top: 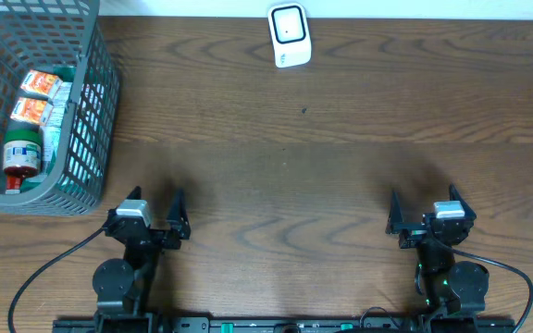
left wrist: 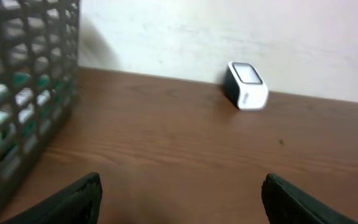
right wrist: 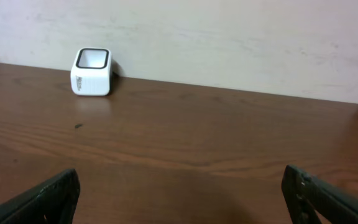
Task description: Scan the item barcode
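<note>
While both arms are sitting low at the near edge of the wooden surface [top: 294, 166], the left gripper [top: 158, 208] is holding its jaws wide apart with nothing between them. The right gripper [top: 424, 211] is doing the same, well apart from its partner. Items for scanning are lying in the grey mesh basket [top: 95, 120] at the far left corner: a bottle [top: 22, 153] with a green cap and red label, and orange-and-white cartons [top: 44, 86] just beyond it. A white barcode scanner [top: 289, 34] is standing at the far edge by the wall, its dark-framed window facing upward. Neither gripper is touching anything.
</note>
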`<action>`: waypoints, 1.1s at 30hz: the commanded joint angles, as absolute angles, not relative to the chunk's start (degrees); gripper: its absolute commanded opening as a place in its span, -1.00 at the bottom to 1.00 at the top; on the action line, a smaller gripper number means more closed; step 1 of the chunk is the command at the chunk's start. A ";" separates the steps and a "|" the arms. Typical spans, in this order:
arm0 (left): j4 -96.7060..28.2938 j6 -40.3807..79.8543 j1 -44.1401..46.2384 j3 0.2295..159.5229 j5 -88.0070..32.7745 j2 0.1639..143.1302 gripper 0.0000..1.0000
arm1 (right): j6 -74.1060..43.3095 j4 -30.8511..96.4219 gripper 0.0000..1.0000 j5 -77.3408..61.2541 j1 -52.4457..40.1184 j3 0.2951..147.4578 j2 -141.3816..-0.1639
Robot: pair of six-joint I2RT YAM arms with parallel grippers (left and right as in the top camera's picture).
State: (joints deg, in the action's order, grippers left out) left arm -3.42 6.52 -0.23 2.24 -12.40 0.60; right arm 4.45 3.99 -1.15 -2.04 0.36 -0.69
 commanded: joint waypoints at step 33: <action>-78.83 6.04 -2.83 130.15 5.85 84.40 0.66 | 4.78 4.21 0.99 -1.56 -1.43 0.32 -0.38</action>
